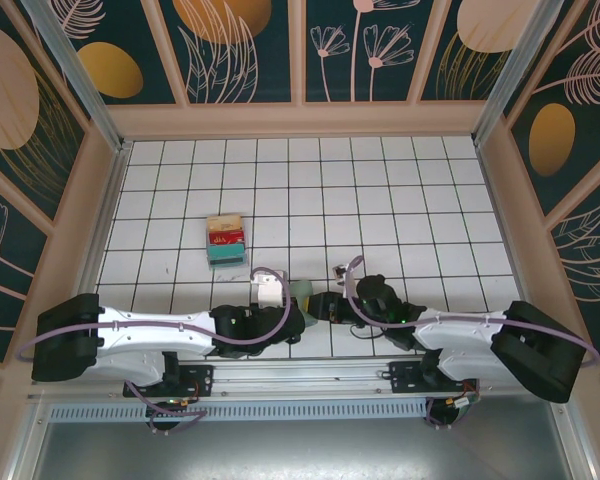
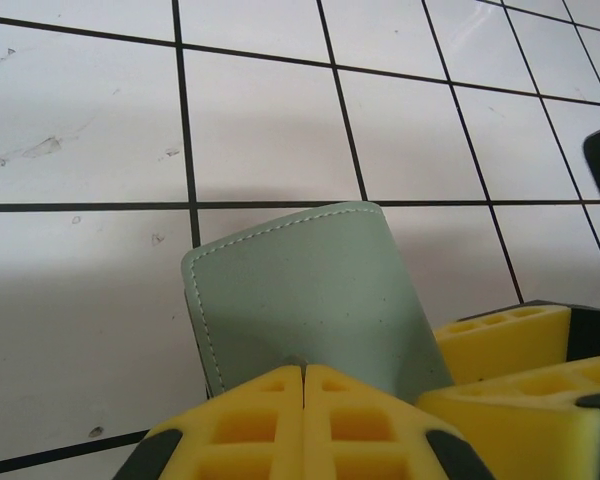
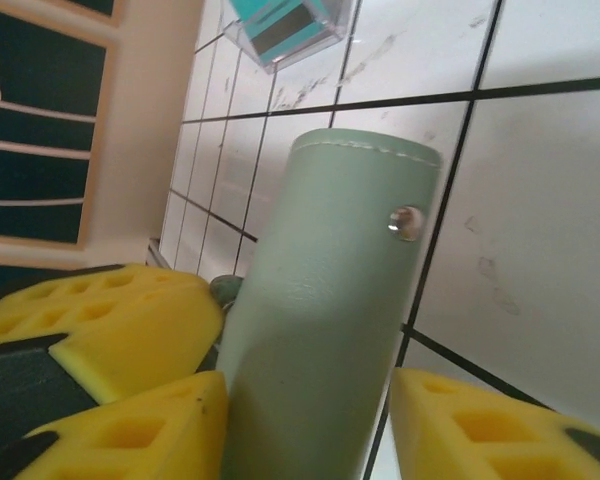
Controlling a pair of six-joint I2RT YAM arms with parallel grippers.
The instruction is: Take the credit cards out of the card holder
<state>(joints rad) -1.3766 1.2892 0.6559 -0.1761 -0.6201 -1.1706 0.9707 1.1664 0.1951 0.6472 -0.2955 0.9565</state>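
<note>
A flat grey-green, leather-like folding card holder [image 2: 300, 290] is held upright over the near edge of the white tiled table [image 1: 380, 200], between the two arms. None of the credit cards show from its pockets. The left gripper [image 2: 302, 385] has its yellow foam jaws pressed together on one leaf, probably to anchor it. The right gripper [image 3: 305, 430] has narrow jaws around the leaf with the snap stud, one pad touching; I cannot tell whether it grips, though it looks placed to spread the leaves apart. A stack of tan, red and teal cards [image 1: 225, 240] lies well apart.
</note>
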